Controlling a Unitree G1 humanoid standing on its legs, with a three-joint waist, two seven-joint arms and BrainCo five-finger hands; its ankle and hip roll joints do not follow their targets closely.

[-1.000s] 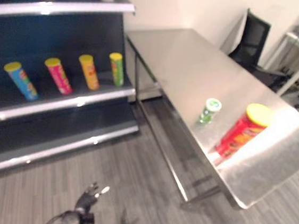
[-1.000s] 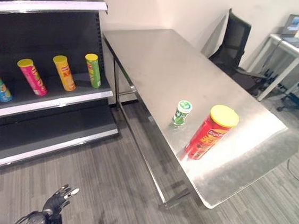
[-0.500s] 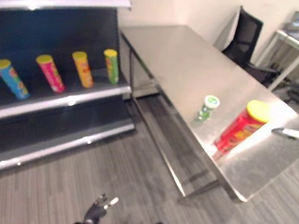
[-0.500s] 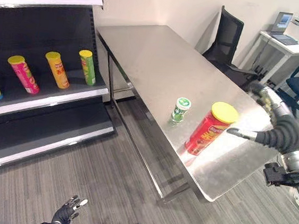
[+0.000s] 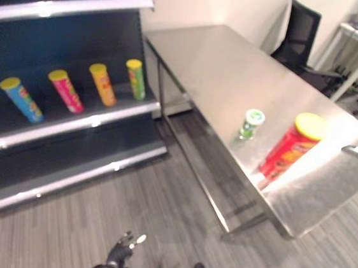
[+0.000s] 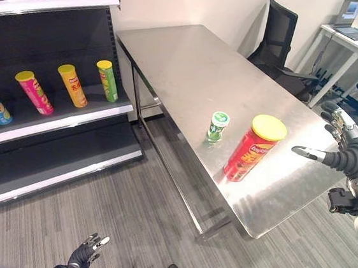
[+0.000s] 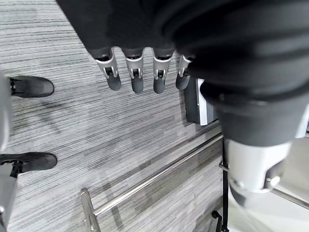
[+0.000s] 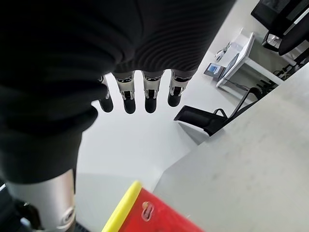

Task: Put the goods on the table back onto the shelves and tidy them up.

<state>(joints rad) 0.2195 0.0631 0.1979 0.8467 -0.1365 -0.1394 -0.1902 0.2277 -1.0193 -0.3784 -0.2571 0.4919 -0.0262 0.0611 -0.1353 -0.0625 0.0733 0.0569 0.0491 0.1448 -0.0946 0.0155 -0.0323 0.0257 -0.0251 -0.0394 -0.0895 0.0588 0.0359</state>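
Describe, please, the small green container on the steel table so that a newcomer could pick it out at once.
Start at the long steel table beside the dark shelf unit. Near its front end two items stand side by side, apart. The small green container is the one nearer the shelves: short, white-lidded, far smaller than the tall red can with its yellow lid.

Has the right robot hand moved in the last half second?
Yes. The right robot hand has backed away from the red can, towards the table edge; its thumb tip was nearly touching the can.
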